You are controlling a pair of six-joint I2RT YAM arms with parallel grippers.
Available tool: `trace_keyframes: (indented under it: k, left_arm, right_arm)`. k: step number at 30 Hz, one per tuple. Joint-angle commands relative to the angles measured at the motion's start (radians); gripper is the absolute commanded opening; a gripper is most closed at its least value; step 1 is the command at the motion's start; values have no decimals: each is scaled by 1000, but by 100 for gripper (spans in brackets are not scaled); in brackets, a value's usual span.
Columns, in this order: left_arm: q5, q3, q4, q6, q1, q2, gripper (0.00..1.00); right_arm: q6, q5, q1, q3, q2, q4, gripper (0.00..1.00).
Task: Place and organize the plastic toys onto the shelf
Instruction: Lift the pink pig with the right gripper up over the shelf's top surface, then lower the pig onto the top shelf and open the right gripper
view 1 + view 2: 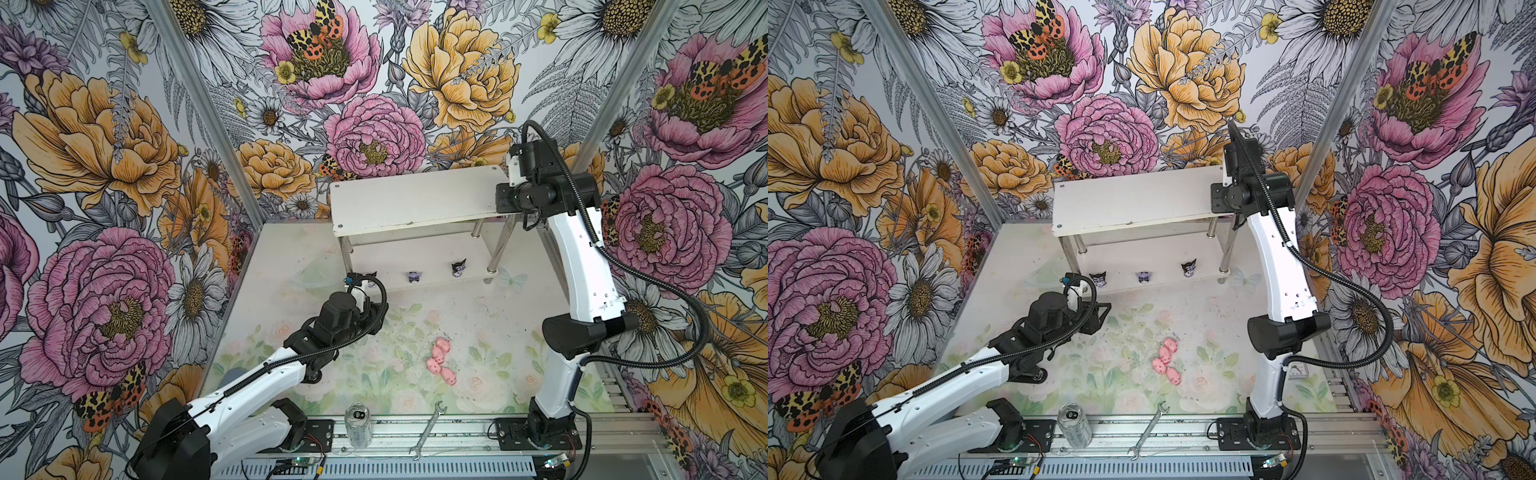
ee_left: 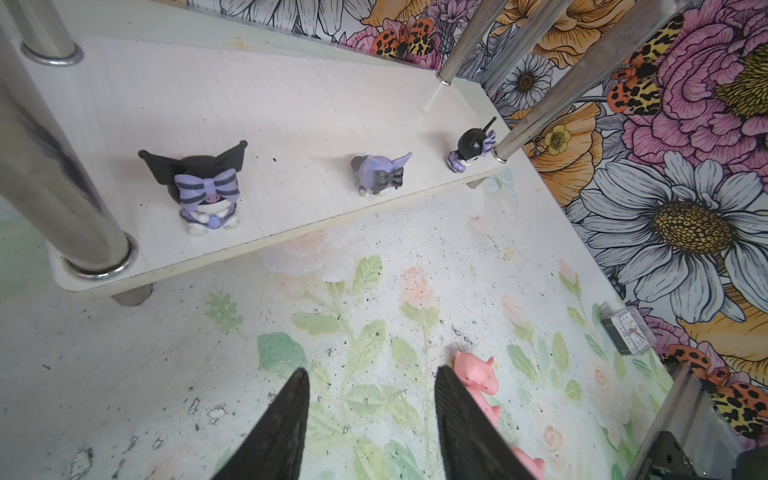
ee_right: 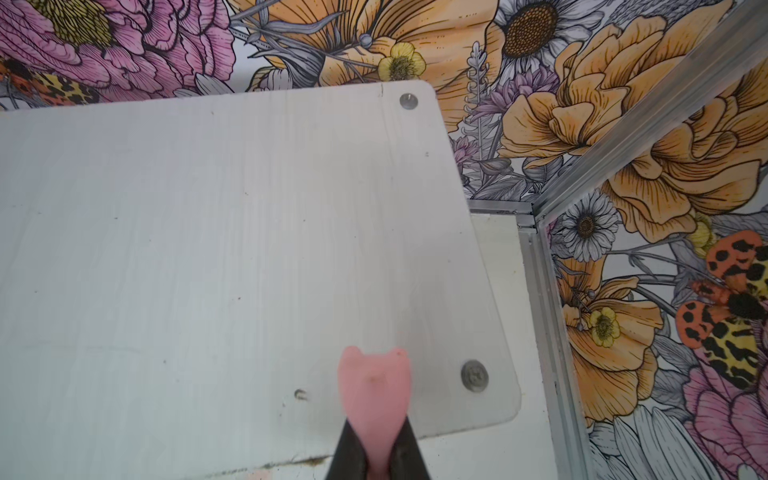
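The white two-tier shelf stands at the back of the table. Three black-purple figurines stand in a row along the front edge of its lower tier. Several pink pigs lie clustered on the table in front. My left gripper is open and empty, well above the table in front of the shelf's left end. My right gripper is shut on one pink pig, held over the right end of the top tier near its front corner screw.
A clear drink can and a silver wrench lie at the table's front edge. A small clear box sits by the right wall. Chrome legs flank the lower tier. Floral walls enclose three sides.
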Motion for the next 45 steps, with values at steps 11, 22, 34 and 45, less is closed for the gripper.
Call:
trace_keyframes:
  k: [11,22,34,45]
  left_arm:
    - [7,-12,6,-27,9,9,51]
    - [19,-12,8,-33,10,17,51]
    - [26,2,4,-33,10,32,50]
    - [24,16,4,-33,9,54,50]
  right_arm:
    - [-41,-42,-25,16,40,-86,25]
    - [-44,-41,-27,27,57,-72,40]
    - [-77,-115,-43,43,79,-38,41]
    - [-121,-193,-81,46,93,-17,27]
